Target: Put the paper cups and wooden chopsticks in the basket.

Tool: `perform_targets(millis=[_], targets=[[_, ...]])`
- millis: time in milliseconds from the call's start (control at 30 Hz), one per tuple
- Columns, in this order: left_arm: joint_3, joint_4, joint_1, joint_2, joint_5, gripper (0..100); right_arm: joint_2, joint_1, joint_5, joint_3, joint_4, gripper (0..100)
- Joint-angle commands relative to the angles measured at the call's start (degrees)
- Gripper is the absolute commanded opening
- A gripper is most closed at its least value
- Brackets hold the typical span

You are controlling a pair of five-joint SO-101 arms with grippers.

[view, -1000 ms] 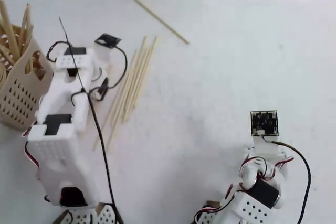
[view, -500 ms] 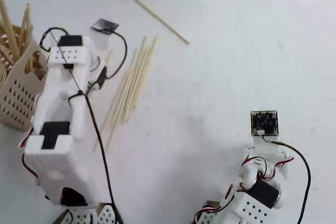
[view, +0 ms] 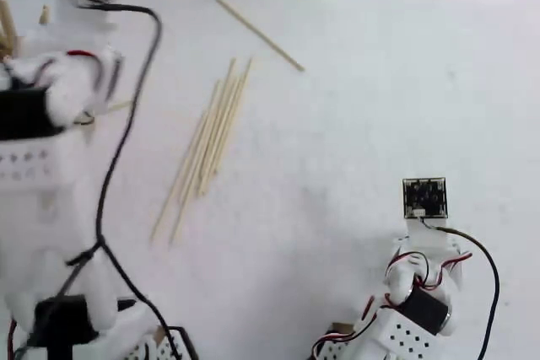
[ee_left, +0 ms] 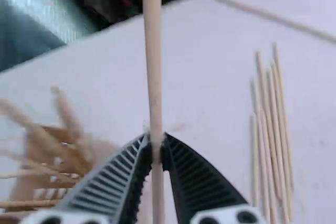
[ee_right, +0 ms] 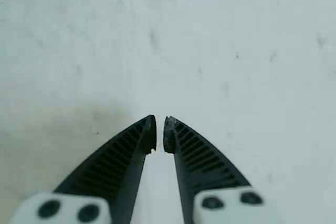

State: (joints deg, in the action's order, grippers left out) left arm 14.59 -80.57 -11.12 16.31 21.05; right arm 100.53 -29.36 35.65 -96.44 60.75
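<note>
Chopstick [ee_left: 152, 51] stands upright, clamped between the ribbed jaws of the left hand [ee_left: 156, 148]. Over the past second that arm has lifted away from the loose bundle and swung to the far left of the high view, where it now looms large over the basket's corner. The pick-up looks done, and the carry to the basket is nearly complete.

Just beyond the hand, the left wrist view shows the basket [ee_left: 37, 182] with earlier sticks [ee_left: 68, 119] already leaning in it. The held stick's lower end runs on past the jaws, and whether it hangs over the rim cannot be told.

Farther out, the bundle of chopsticks [view: 207, 145] lies fanned on the worktop [view: 380, 82] at centre-left of the high view, unmoved. One stray stick [view: 259, 34] lies apart at upper centre. Several trips seem to remain.

At lower right of the high view, the right arm has not stirred. Its hand [ee_right: 159, 135] is closed to a sliver on nothing, just above bare worktop.
</note>
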Motion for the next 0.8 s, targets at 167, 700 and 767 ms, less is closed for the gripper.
perform_targets(millis=[167, 700, 767], targets=[[12.7, 18.6, -15.6, 5.5, -10.5, 2, 0.1, -0.5, -0.1, -0.5, 0.2, 4.5], [-14.2, 45.5, -22.5, 5.8, -17.3, 2, 0.1, -0.5, -0.1, -0.5, 0.2, 4.5], [-15.6, 45.8, -22.2, 5.8, -17.3, 2, 0.1, -0.5, -0.1, -0.5, 0.2, 4.5]])
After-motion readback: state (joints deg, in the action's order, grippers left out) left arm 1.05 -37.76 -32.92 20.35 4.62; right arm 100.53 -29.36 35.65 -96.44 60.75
